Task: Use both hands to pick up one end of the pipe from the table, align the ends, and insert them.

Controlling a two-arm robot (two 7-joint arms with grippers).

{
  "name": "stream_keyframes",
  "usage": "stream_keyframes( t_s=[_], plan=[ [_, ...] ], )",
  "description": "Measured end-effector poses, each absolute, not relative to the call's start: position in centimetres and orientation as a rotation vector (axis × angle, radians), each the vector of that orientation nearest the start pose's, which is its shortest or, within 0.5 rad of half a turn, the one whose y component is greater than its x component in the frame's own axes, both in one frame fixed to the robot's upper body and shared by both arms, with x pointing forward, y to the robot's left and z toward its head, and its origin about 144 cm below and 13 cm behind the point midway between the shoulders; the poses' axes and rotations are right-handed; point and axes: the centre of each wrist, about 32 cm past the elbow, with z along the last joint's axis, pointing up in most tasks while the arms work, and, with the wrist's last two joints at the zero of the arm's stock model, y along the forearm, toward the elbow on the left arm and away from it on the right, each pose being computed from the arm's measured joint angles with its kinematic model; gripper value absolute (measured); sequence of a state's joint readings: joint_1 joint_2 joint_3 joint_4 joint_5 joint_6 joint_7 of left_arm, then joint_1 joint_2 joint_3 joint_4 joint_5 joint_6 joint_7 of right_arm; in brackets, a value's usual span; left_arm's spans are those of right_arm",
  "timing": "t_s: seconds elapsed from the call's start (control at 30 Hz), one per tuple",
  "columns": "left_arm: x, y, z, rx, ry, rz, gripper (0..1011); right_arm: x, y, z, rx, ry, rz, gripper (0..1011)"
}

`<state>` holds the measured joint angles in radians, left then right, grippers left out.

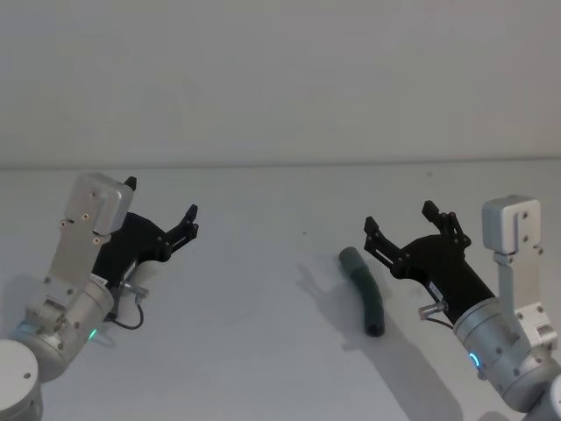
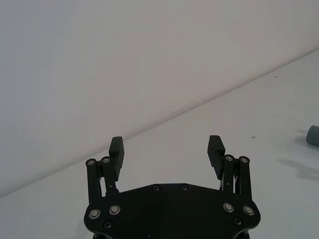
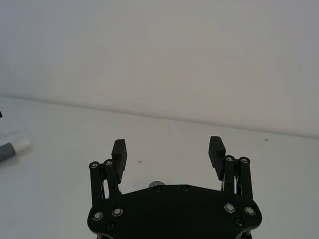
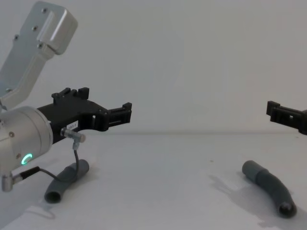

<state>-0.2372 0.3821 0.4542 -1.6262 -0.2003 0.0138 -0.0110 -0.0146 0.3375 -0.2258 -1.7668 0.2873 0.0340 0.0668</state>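
My left pincer [image 1: 162, 200] and right pincer [image 1: 400, 217], both spread open, empty, head view, one pipe piece [image 1: 365, 289] beside the right, chest view, two, second piece [image 4: 67, 181] beneath the left.

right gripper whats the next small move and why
Probably lower the right gripper onto the curved grey pipe piece on the table beside it: its jaws stand open and empty. The left gripper is open too, over the other piece.

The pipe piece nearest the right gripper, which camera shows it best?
Head view: the whole curved pipe piece lies unobstructed on the table. Chest view shows it side-on; left wrist view catches one end at its edge.
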Motion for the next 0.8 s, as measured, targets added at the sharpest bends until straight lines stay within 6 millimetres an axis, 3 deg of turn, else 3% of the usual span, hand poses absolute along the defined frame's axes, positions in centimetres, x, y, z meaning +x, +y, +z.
stream_keyframes(
  t_s=[0.8],
  plan=[
    [49.2,19.84,120.44,0.061,-0.268,1.124,1001,44.33,-23.71,118.87,0.026,-0.075,-1.229,1003]
  ],
)
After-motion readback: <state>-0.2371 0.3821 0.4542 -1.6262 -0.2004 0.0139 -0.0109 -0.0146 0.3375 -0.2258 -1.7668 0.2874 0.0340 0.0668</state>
